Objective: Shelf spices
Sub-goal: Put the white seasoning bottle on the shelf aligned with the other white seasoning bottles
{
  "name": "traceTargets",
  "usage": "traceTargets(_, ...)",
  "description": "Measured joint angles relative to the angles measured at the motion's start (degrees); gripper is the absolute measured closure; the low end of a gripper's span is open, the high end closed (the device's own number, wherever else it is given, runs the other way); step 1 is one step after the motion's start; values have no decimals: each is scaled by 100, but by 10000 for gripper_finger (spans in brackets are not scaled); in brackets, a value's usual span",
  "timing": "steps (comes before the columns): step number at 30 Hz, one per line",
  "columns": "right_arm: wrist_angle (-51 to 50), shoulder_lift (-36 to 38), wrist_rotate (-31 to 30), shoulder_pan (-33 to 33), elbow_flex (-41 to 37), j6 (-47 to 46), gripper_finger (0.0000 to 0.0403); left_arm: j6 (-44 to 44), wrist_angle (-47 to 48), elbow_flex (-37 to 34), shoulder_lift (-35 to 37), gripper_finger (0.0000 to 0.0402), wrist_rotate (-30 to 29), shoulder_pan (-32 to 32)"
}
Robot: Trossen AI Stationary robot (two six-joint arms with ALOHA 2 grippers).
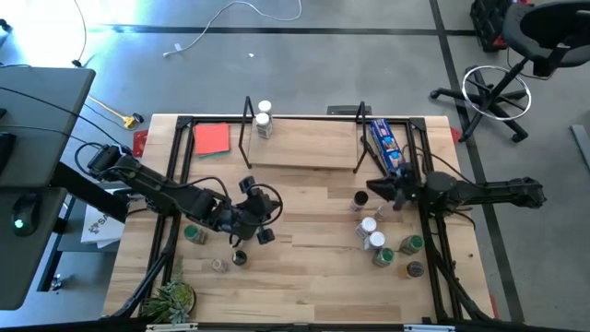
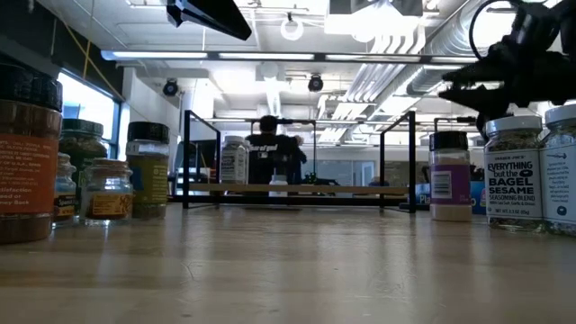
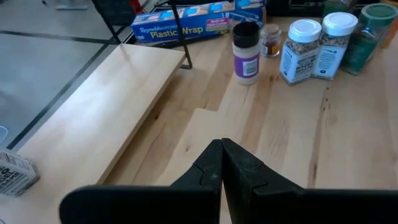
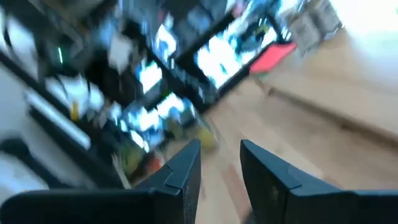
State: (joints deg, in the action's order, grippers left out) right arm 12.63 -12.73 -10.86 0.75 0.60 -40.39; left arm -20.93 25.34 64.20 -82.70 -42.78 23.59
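Observation:
The shelf (image 1: 304, 143) is a light wooden board in a black wire frame at the table's far middle. Two white-lidded spice jars stand on its left end. Several jars stand right of centre (image 1: 373, 242) and three near the left front (image 1: 195, 235). My left gripper (image 1: 253, 219) is shut and holds nothing; it hangs over the table left of centre, its fingertips (image 3: 222, 155) pointing toward the jars right of centre. My right gripper (image 1: 383, 192) is open and empty (image 4: 221, 163), beside the black-lidded jar (image 1: 361, 201).
A red flat card (image 1: 211, 138) lies left of the shelf, and a blue plastic wrap packet (image 1: 385, 146) lies right of it. A small plant (image 1: 171, 297) sits at the near left corner. Bare wood spreads across the table's middle and near edge (image 1: 304, 277).

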Motion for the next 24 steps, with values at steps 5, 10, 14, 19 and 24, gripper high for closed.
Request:
traceTargets(5,946,-55,62,221,127,45,295,-78,16,0,0,401,28,56)
traceTargets(10,452,-472,-118,987,1230,931,295,-153,98,-2,9,401,39,343)
traceTargets(14,-1534,-1285,-152,1478,2327,848,295,-276,201,-4,9,401,-249,519)
traceTargets(19,-3303,-2619,272,1878,3335,481,295,-404,379,-4,9,401,-554,616)
traceTargets(24,-3931,-3884,1175,2109,3951,1200,295,-498,532,-4,9,401,-599,623)
